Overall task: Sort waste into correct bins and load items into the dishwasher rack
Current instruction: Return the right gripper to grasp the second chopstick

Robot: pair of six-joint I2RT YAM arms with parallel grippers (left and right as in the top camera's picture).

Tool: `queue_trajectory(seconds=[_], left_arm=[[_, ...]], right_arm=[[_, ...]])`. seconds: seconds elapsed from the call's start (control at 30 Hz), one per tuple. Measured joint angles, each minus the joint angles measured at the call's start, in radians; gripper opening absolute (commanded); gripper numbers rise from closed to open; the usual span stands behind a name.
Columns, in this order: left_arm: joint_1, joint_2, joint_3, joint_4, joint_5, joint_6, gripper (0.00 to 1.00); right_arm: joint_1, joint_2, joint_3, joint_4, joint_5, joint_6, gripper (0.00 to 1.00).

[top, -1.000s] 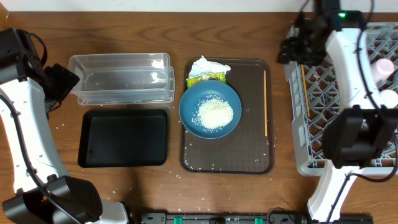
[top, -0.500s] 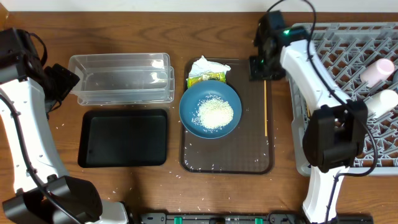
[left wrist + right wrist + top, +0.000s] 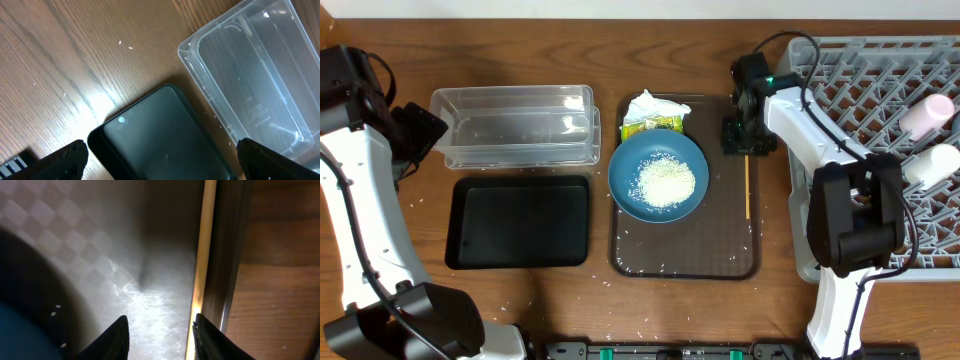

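Note:
A dark-blue dish (image 3: 658, 176) with a heap of rice (image 3: 666, 183) sits on the brown tray (image 3: 720, 240). A white napkin (image 3: 655, 105) and a green-yellow wrapper (image 3: 651, 125) lie behind it. A wooden chopstick (image 3: 747, 185) lies along the tray's right side, also seen in the right wrist view (image 3: 204, 255). My right gripper (image 3: 744, 135) is open, low over the tray beside the chopstick's far end (image 3: 160, 337). My left gripper (image 3: 160, 160) is open over the black tray (image 3: 518, 221), near the clear tub (image 3: 516, 126). A pink cup (image 3: 926, 116) and a white cup (image 3: 932, 163) lie in the grey rack (image 3: 850, 110).
Loose rice grains are scattered on the wooden table near the black tray (image 3: 165, 135) and along the front edge. The rack stands right of the brown tray, close to its edge.
My right arm has swung left from over the rack down to the brown tray beside the chopstick. The left arm has not moved.

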Motion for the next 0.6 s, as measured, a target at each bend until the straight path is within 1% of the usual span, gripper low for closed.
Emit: queue_trajectory(seconds=[0.4, 0.5, 0.6], left_arm=[[0.0, 0.0, 0.0, 0.0, 0.0, 0.0, 0.98], [0.0, 0.0, 0.0, 0.0, 0.0, 0.0, 0.98], [0.0, 0.0, 0.0, 0.0, 0.0, 0.0, 0.98]], right_arm=[[-0.01, 0.0, -0.032, 0.026, 0.022, 0.002, 0.38], [-0.011, 0.0, -0.045, 0.044, 0.022, 0.003, 0.36], [-0.011, 0.0, -0.058, 0.055, 0.022, 0.003, 0.35]])
